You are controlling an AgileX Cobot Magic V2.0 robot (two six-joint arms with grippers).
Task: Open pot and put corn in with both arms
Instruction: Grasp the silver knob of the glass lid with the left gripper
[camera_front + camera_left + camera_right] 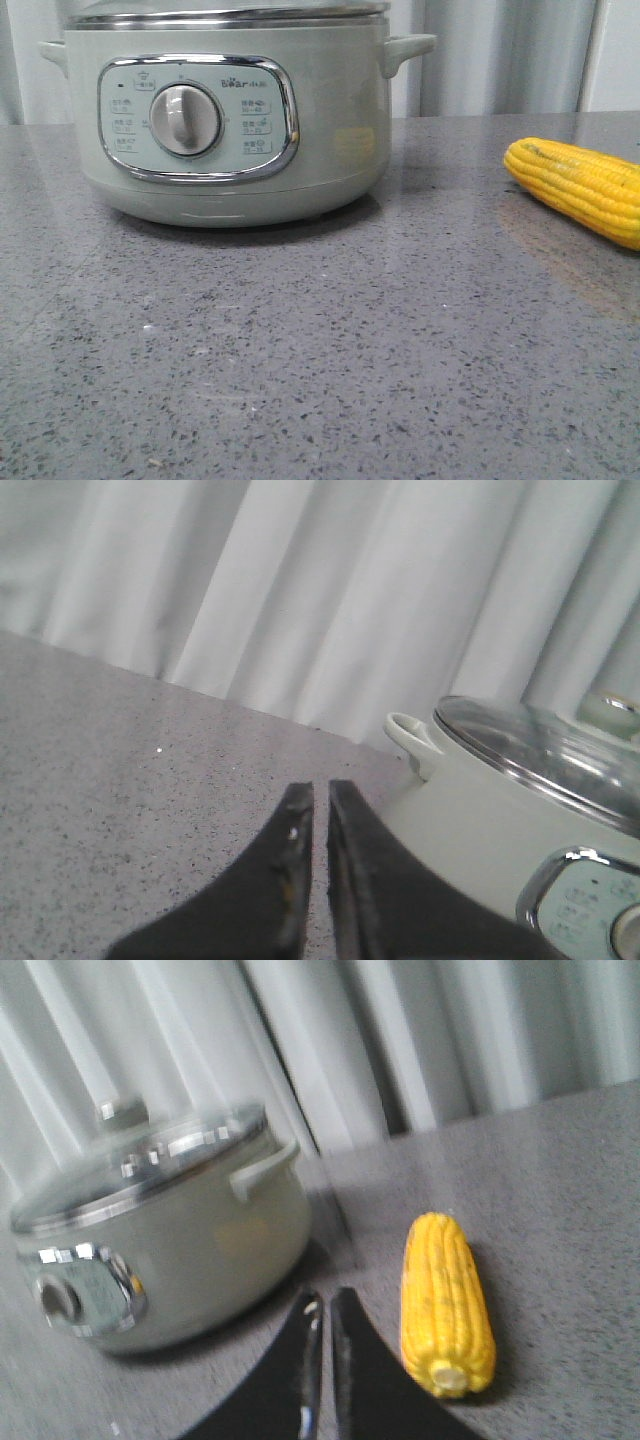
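Note:
The pale green pot (230,110) stands at the back left of the grey table, dial facing me, its glass lid (140,1160) resting on the steel rim. The yellow corn (580,185) lies flat on the table at the right, apart from the pot. In the left wrist view my left gripper (320,792) is shut with nothing in it, above the table to the left of the pot (520,810). My right gripper (326,1298) is shut and empty too, hanging between the pot (170,1250) and the corn (445,1300). Neither gripper shows in the front view.
A pale pleated curtain (500,55) hangs along the table's far edge behind the pot. Speckled grey tabletop (320,360) stretches in front of the pot and corn.

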